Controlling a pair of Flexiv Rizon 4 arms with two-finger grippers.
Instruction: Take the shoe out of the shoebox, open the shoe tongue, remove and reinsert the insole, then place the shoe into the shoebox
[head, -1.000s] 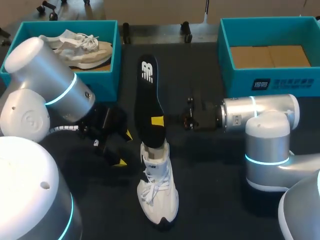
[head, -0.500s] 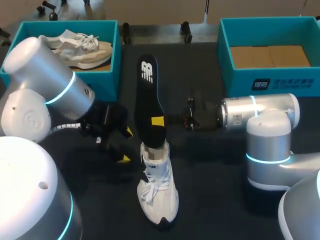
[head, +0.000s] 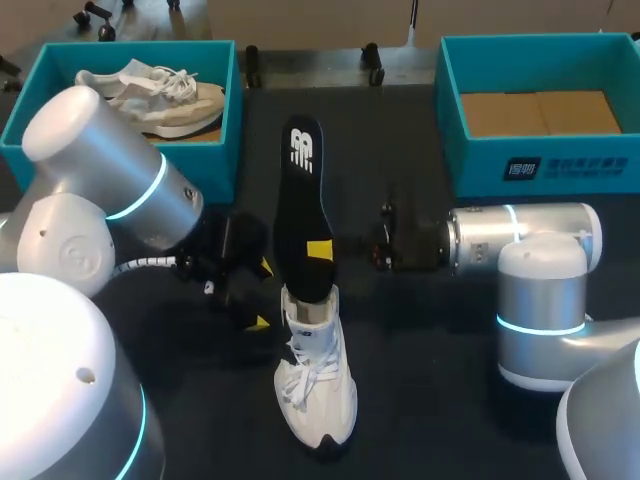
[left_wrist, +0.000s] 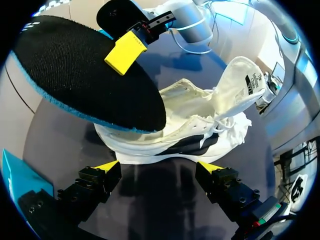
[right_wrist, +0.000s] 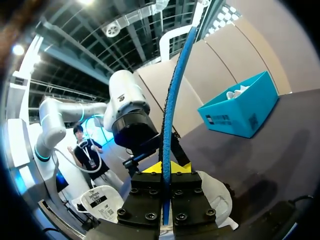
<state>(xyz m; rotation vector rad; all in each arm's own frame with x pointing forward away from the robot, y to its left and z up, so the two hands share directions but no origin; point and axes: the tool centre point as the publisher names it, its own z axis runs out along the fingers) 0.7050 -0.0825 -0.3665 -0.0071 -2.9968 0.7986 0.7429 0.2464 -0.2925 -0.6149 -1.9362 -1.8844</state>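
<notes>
— Checking the right gripper (head: 318, 248): what is its state, and what does it hold?
— Its fingers are closed down to the thickness of the black insole (head: 302, 195), one on each face. In the right wrist view the insole (right_wrist: 172, 100) runs edge-on out from between the two yellow tips, showing its blue foam edge. The clamp sits low on the insole, near the end closest to the shoe.
— Where is the insole relative to the shoe?
— The white shoe (head: 316, 385) lies at the middle of the dark table (head: 430, 370), toe towards the robot. The insole's lower end meets the shoe's opening, though how far in it reaches cannot be told. The other end slants up and away towards the far side of the table. The tongue (left_wrist: 241, 82) is pulled up and forward, and the laces are loose.
— What is the state of the left gripper (head: 260, 295)?
— It is wide open and holds nothing. It sits low, just beside the shoe on the robot's left. In the left wrist view the shoe's side lies ahead of the two fingers, across the gap between them, and touches neither.
— Where are the boxes?
— The left shoebox (head: 225, 110) stands at the far left corner with a second shoe (head: 150, 90) inside. The right shoebox (head: 450, 100) stands at the far right and shows its cardboard floor. Both are well apart from the white shoe.
</notes>
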